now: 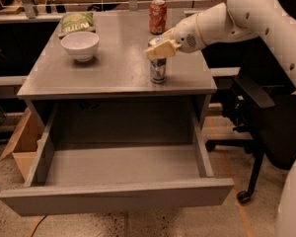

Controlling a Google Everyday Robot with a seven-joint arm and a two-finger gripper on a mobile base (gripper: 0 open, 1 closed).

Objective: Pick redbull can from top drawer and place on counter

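Observation:
The redbull can (158, 71) stands upright on the counter (113, 68), near its front right edge. My gripper (161, 49) reaches in from the right on the white arm and sits at the can's top, covering its upper part. The top drawer (116, 196) is pulled fully out below the counter, and nothing shows on its grey floor.
An orange-red soda can (157, 16) stands at the counter's back, behind my gripper. A white bowl (80, 45) and a green snack bag (77, 22) are at the back left. A black office chair (256, 112) stands to the right and a cardboard box (22, 147) to the left.

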